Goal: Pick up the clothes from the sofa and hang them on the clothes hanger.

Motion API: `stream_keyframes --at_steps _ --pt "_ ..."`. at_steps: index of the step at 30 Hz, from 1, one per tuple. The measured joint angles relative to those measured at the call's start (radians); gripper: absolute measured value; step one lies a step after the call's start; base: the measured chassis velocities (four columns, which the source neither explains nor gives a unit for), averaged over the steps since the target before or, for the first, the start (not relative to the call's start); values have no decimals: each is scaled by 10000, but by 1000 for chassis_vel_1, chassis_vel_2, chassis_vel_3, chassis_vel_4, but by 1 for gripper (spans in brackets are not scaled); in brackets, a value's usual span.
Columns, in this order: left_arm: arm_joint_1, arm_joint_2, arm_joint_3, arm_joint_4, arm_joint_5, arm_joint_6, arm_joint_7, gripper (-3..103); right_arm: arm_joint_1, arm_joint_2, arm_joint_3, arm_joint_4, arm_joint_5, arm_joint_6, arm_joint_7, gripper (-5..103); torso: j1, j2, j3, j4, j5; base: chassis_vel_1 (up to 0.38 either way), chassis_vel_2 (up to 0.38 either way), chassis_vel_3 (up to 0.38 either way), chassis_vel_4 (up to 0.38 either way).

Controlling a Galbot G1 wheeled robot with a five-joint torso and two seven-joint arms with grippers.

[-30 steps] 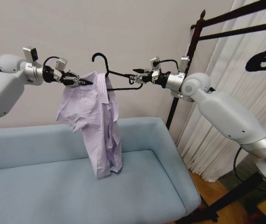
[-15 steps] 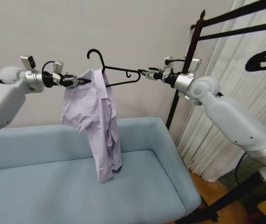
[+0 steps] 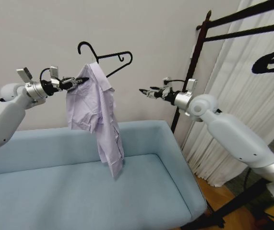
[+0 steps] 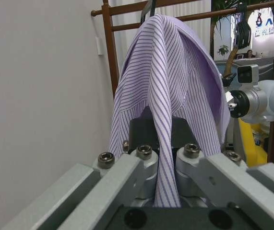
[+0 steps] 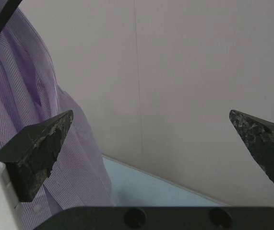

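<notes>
A purple striped shirt (image 3: 98,103) hangs over one arm of a black hanger (image 3: 109,56), well above the light blue sofa (image 3: 69,196). My left gripper (image 3: 77,81) is shut on the shirt-covered end of the hanger. In the left wrist view the striped shirt (image 4: 168,91) runs down between the closed left gripper (image 4: 166,160). The hanger's bare arm tilts up to the right and is held by nothing. My right gripper (image 3: 144,91) is open, off to the right and below that free end. In the right wrist view the right gripper (image 5: 150,114) is spread wide, the shirt (image 5: 17,96) to one side.
A dark wooden clothes rack (image 3: 201,36) stands at the right past the sofa's end, with another black hanger (image 3: 271,62) on it. White curtains (image 3: 242,129) hang behind it. A plain wall backs the sofa.
My right gripper let go of the hanger's end and drew back, lower and to the right. My left arm lifted the hanger and shirt higher and leftwards, with the free end tipping up.
</notes>
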Motion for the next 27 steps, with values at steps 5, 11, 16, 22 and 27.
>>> stream_keyframes --at_steps 5,11,16,22,27 --pt "-175 -83 157 213 34 -6 158 2 230 917 -414 -40 93 -22 1168 100 0 -1 0 2 -2 0 0 0 0" --pt "-381 -151 306 319 27 46 424 2 459 2208 -762 -607 75 -51 2143 100 0 0 0 2 -1 0 0 0 0" --pt "-539 -76 570 319 9 70 518 2 447 2649 -633 -666 406 -86 2431 100 1 -1 0 3 -3 0 0 0 0" --pt "-739 -183 784 367 -23 71 509 2 233 2400 -702 170 956 -388 2563 100 0 -1 -1 -5 0 0 0 0 0" --pt "-886 -260 859 306 -64 72 447 2 158 2338 -974 353 1002 -490 2556 100 0 -1 0 -3 1 0 0 0 0"
